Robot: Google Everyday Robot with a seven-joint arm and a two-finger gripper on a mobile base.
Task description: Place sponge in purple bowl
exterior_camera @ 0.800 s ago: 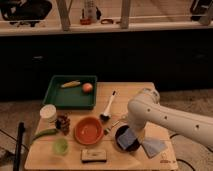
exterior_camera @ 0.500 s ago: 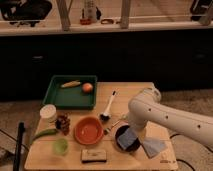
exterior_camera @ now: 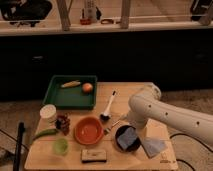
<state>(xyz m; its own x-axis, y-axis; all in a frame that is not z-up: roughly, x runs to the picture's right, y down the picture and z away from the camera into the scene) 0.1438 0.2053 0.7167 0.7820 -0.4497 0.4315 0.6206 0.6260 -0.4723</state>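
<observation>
The purple bowl [exterior_camera: 120,145] is a small dark round bowl at the front right of the wooden table. The sponge [exterior_camera: 128,137], a pale blue-grey pad, lies inside it, tilted toward the left side. My gripper [exterior_camera: 131,125] is at the end of the white arm, which reaches in from the right. It hangs well above the bowl and the sponge. The arm's bulk hides most of the gripper.
A pale blue cloth [exterior_camera: 153,146] lies right of the bowl. An orange bowl [exterior_camera: 89,131] sits to its left, and a brush [exterior_camera: 109,107] and fork [exterior_camera: 114,124] behind it. A green tray [exterior_camera: 59,96] holds fruit. A white cup [exterior_camera: 48,113], green cup [exterior_camera: 61,146] and flat bar [exterior_camera: 94,155] stand left and front.
</observation>
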